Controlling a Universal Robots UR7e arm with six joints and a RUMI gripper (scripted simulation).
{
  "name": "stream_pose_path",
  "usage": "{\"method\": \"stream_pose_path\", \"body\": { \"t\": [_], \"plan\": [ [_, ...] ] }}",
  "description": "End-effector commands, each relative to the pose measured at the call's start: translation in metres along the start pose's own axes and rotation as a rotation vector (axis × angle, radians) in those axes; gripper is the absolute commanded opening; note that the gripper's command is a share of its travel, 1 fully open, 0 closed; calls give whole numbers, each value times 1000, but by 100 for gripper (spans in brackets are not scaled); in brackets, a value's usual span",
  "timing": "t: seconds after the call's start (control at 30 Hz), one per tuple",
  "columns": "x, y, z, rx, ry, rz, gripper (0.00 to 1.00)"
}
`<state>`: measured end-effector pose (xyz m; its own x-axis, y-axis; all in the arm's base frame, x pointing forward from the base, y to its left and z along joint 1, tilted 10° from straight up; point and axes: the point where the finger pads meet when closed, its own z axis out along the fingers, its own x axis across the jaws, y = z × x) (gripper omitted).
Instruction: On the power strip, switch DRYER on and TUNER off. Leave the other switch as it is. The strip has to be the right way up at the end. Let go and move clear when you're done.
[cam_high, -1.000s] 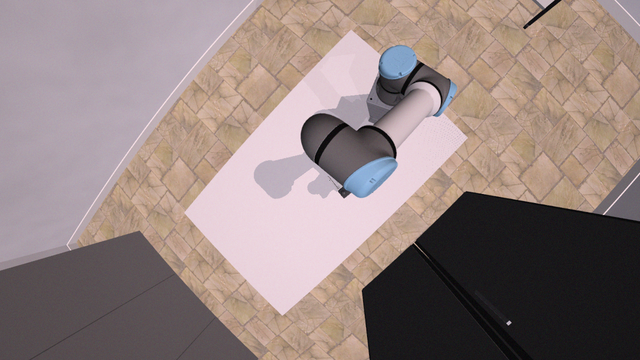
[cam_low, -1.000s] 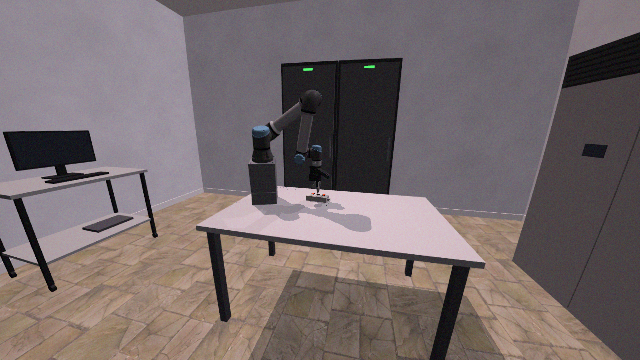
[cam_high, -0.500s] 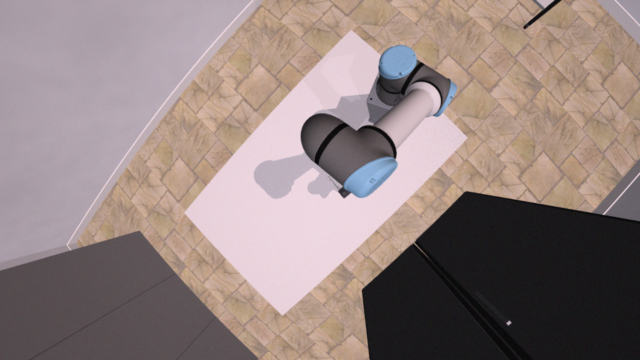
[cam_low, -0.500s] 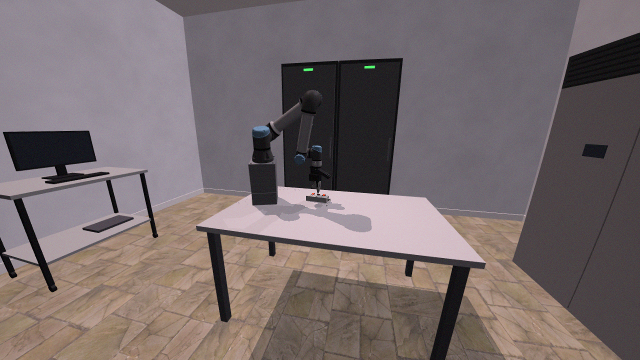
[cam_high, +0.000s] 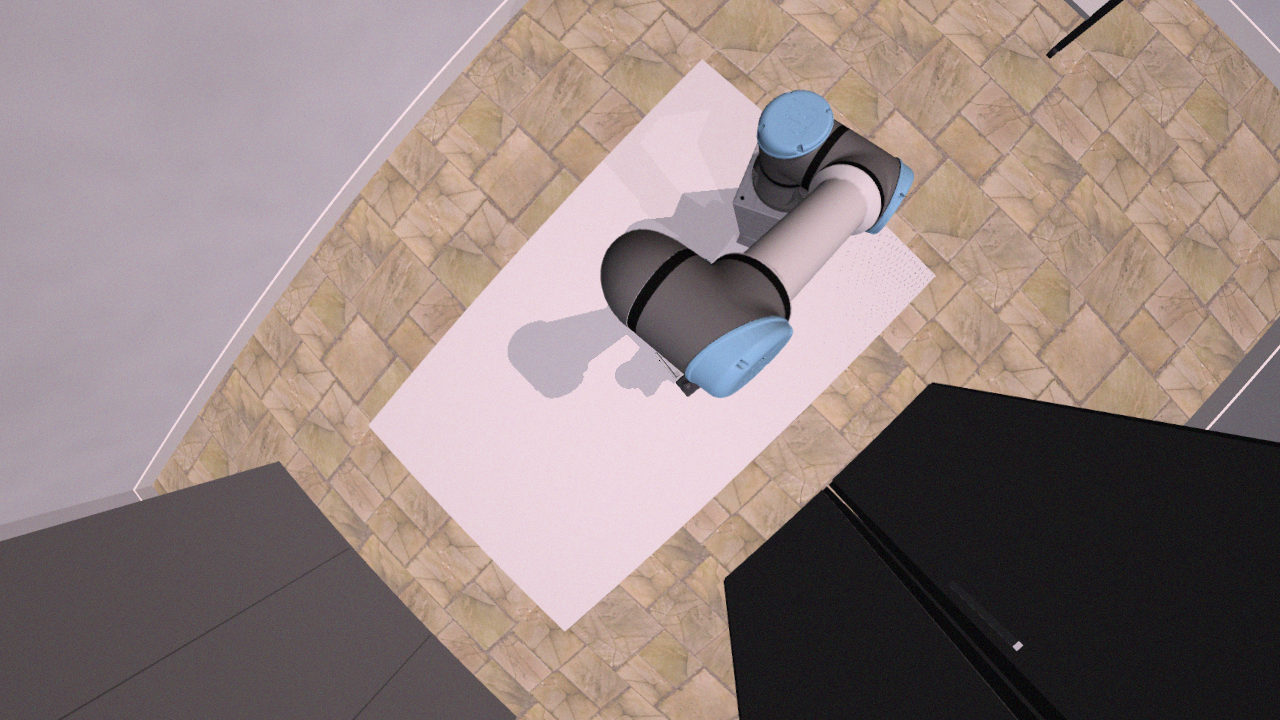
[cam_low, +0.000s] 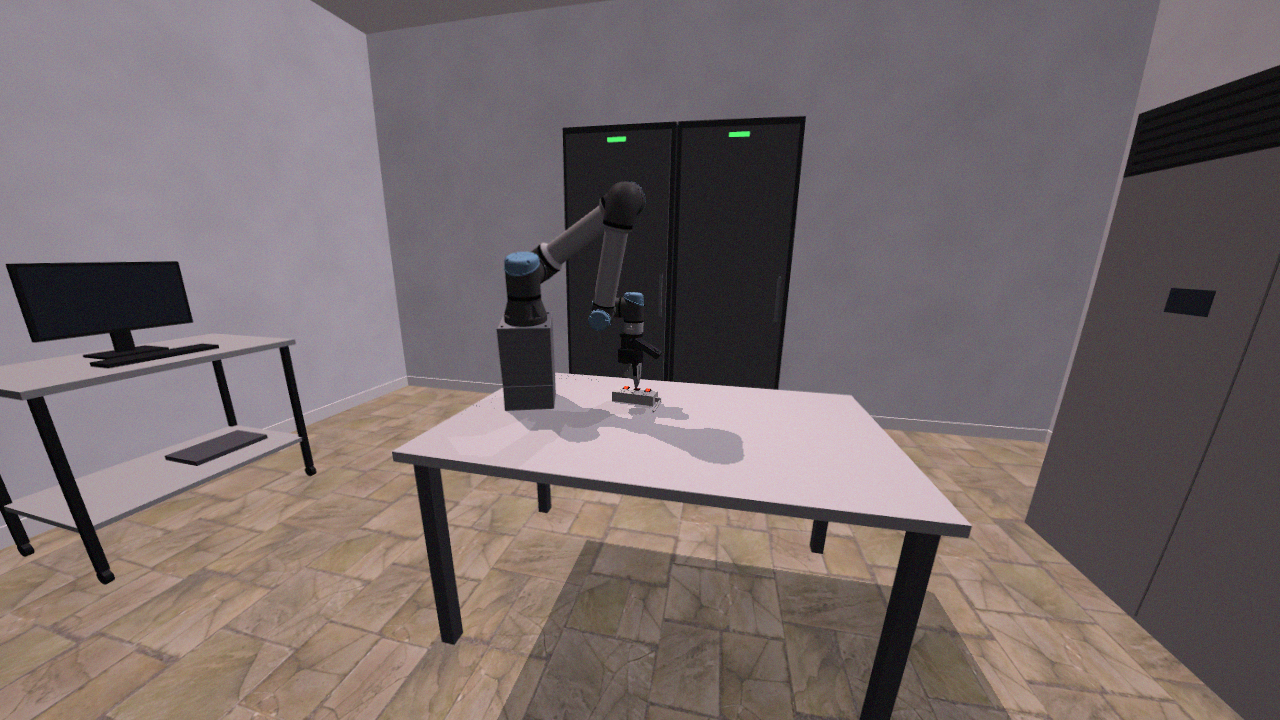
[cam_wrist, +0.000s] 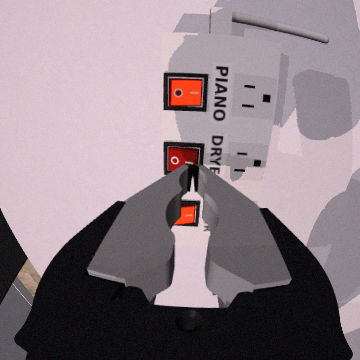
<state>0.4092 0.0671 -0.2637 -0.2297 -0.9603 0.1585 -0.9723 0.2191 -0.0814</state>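
The grey power strip (cam_wrist: 235, 120) lies face up on the white table, seen small under the arm in the exterior view (cam_low: 636, 396). It has three red rocker switches in a row. The PIANO switch (cam_wrist: 185, 92) is bright red. The middle DRYER switch (cam_wrist: 183, 157) is darker red. The third switch (cam_wrist: 187, 214) is bright red and shows between my fingers; its label is hidden. My gripper (cam_wrist: 193, 166) is shut and empty, with its tips right at the near edge of the DRYER switch. In the overhead view the arm hides the strip.
The arm's grey pedestal (cam_low: 525, 364) stands at the table's back left. Two black cabinets (cam_low: 684, 250) stand behind the table. A desk with a monitor (cam_low: 98, 300) is at the left wall. The strip's cord (cam_wrist: 280, 27) runs off beyond the PIANO end.
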Motion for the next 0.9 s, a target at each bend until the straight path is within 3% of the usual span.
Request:
{"method": "stream_pose_path", "body": {
  "t": [0.0, 0.87],
  "plan": [
    [0, -2, 2, 3, -1, 1, 0],
    [0, -2, 5, 3, -1, 1, 0]
  ]
}}
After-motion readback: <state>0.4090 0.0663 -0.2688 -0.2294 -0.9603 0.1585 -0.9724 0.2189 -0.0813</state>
